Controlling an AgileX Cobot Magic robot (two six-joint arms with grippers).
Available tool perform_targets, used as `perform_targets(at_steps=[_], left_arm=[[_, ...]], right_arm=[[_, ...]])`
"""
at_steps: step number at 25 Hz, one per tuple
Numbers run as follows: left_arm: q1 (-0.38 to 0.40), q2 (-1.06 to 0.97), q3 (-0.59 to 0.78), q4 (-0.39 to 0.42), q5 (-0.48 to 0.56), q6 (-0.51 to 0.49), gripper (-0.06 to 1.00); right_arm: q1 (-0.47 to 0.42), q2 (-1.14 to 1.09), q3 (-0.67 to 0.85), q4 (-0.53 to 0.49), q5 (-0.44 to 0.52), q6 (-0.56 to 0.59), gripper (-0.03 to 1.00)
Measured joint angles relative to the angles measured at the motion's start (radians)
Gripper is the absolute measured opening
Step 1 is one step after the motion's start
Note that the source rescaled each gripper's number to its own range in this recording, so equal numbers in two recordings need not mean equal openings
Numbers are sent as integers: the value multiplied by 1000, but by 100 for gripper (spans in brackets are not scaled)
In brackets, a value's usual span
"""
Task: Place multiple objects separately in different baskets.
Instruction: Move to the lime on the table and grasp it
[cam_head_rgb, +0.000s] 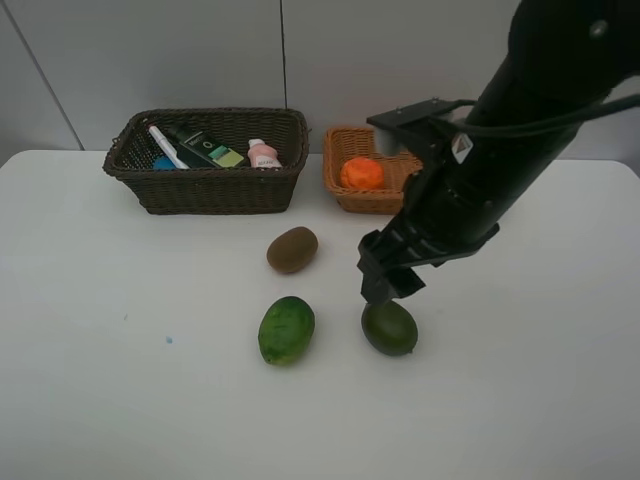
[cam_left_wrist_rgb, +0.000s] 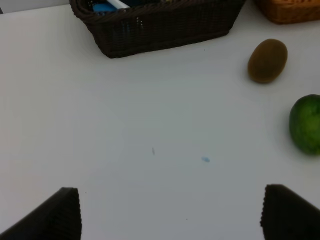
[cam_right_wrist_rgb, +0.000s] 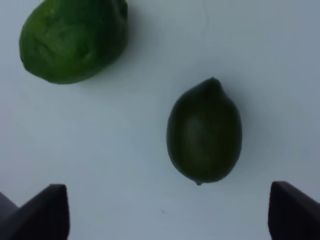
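On the white bench (cam_head_rgb: 100, 350), toward its middle, the right arm (cam_head_rgb: 500, 150) slants down from the upper right of the high view, its black wrist pitched steeply so that the right jaws hang just above the dark green oval fruit (cam_head_rgb: 390, 330). The right wrist view shows those jaws spread wide, their two dark tips at either edge of the picture, with the dark green oval fruit (cam_right_wrist_rgb: 204, 132) lying on the bench ahead of the gap between them and touching neither tip. Just beside it lies the lighter green oval fruit (cam_head_rgb: 286, 329), and behind the pair, nearer the baskets, rests the brown kiwi (cam_head_rgb: 292, 249); all three are apart from one another. At the back of the bench the deep dark brown basket (cam_head_rgb: 205, 190) holds the white marker with red cap (cam_head_rgb: 165, 146), the dark green rectangular bottle (cam_head_rgb: 205, 148) and the small pink bottle (cam_head_rgb: 263, 155). Just to its right, the shallow orange-tan basket (cam_head_rgb: 345, 195) holds the orange (cam_head_rgb: 361, 173). The left arm lies outside the high view; its wrist camera looks over bare bench toward the dark brown basket (cam_left_wrist_rgb: 160, 30), and the left jaws stand spread, holding nothing.
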Motion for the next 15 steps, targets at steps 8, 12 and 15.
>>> perform_targets(at_steps=[8, 12, 15], left_arm=[[0, 0, 0, 0, 0, 0, 96], [0, 0, 0, 0, 0, 0, 96], [0, 0, 0, 0, 0, 0, 96]], right_arm=[[1, 138, 6, -19, -58, 1, 100], [1, 208, 6, -30, -78, 1, 100], [1, 252, 6, -37, -110, 1, 100]])
